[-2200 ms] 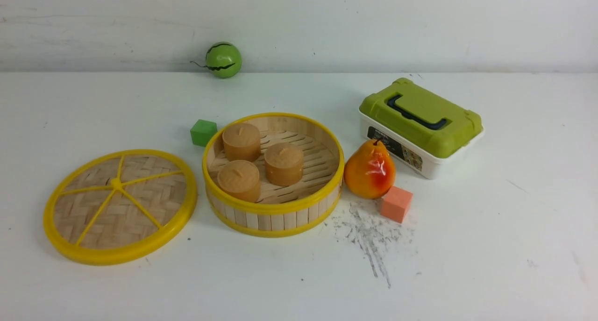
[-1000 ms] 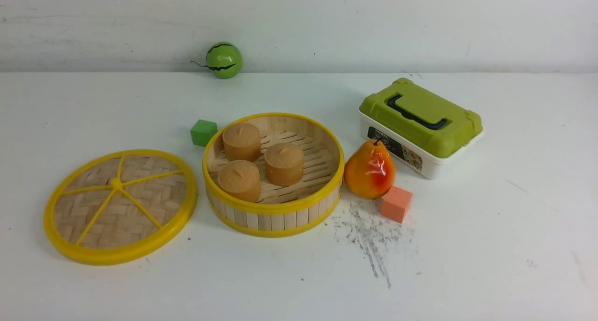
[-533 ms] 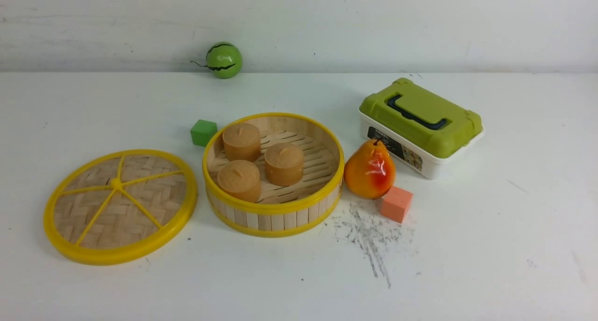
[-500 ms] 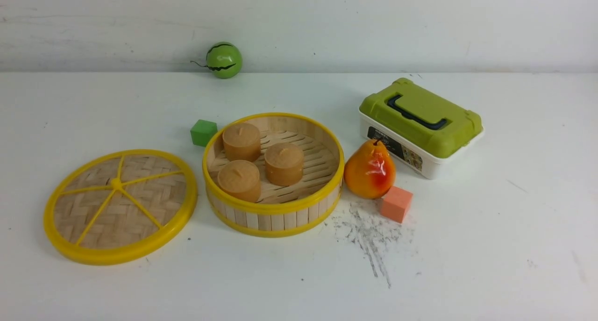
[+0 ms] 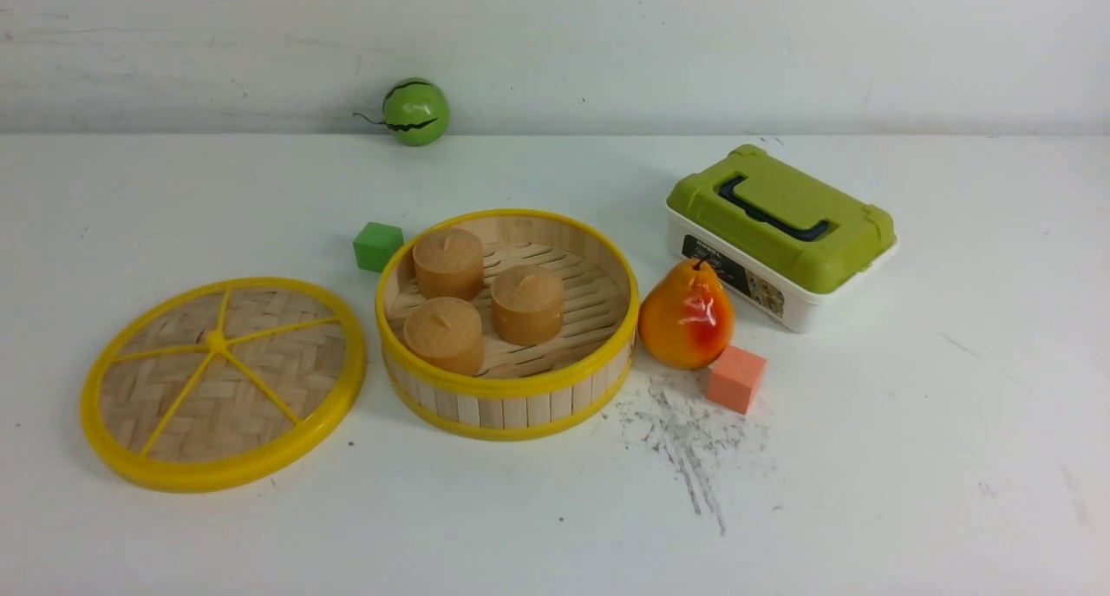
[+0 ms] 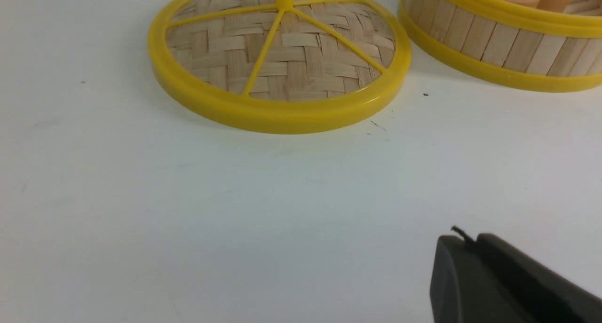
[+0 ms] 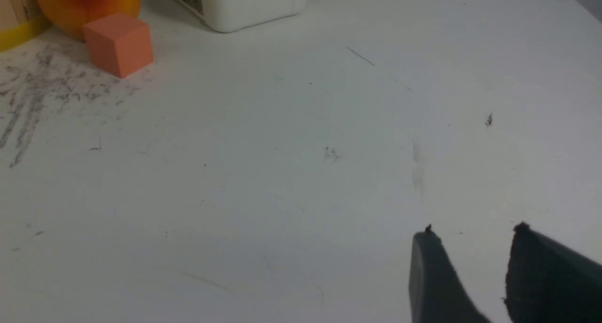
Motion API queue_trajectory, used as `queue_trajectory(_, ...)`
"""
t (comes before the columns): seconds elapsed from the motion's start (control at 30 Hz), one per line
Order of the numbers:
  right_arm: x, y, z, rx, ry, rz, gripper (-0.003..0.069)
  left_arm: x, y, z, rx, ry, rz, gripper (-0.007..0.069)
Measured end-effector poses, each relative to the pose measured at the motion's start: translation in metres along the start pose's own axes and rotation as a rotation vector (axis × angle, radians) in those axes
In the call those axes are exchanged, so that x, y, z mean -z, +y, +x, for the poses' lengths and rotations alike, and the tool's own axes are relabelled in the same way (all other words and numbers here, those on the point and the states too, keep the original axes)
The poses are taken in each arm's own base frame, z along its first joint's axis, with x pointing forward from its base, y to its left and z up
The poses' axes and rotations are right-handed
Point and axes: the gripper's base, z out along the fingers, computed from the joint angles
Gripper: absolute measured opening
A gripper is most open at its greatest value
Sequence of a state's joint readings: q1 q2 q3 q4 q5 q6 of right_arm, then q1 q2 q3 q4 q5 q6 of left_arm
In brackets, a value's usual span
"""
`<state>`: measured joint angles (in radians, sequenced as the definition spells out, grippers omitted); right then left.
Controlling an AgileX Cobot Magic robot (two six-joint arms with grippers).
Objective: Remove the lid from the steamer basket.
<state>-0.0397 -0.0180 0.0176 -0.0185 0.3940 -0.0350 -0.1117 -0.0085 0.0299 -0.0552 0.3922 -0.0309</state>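
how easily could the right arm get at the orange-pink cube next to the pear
Probably easily. The orange-pink foam cube stands on bare white table with nothing between it and the right gripper, whose jaws are apart. Only the orange-yellow pear crowds its far-left side.

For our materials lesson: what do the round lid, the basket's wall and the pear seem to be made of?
Lid: woven pale bamboo strips, matt, in a glossy yellow rim that looks like plastic.
Basket wall: upright pale bamboo slats, unvarnished by the look.
Pear: probably plastic or wax; its orange skin shines with a sharp highlight.
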Motion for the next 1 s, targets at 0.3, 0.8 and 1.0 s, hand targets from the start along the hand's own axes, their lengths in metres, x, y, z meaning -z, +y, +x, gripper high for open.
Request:
queue_trajectory(0.3, 0.0, 0.0, 0.0, 0.0, 0.0, 0.0, 0.0239, 0.0, 0.0, 0.0, 0.0, 0.0, 0.0, 0.0034)
queue_trajectory(0.8, 0.0, 0.0, 0.0, 0.0, 0.0, 0.0, 0.0239, 0.0, 0.0, 0.0, 0.0, 0.0, 0.0, 0.0039)
queue_trajectory(1.0, 0.0, 0.0, 0.0, 0.0, 0.0, 0.0, 0.0239, 0.0, 0.0, 0.0, 0.0, 0.0, 0.0, 0.0041)
